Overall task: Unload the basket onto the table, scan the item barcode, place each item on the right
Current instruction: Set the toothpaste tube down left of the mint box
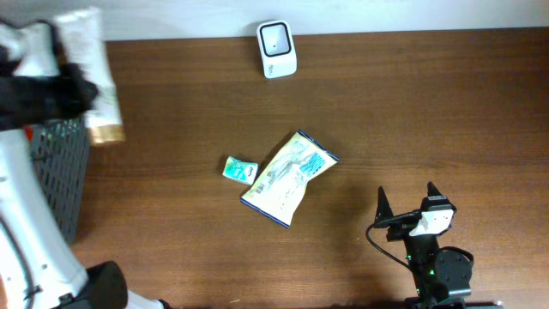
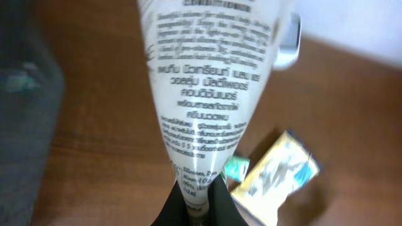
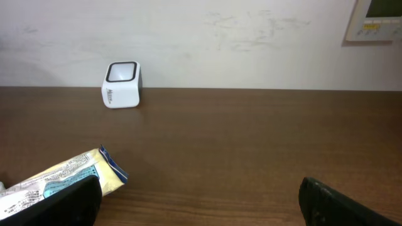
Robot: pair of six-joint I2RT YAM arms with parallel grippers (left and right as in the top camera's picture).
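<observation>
left jaws pinch tube (image 2: 207,94) around its middle, right jaws spread; tube could twist away from scanner (image 1: 277,49), upper centre.

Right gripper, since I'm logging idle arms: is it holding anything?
No, the right gripper stands wide open with only bare table between its jaws, the packet lying off to one side.

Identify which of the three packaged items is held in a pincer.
The white tube, clamped around its middle in the left pincer; the snack packet and small teal sachet lie on the table.
</observation>
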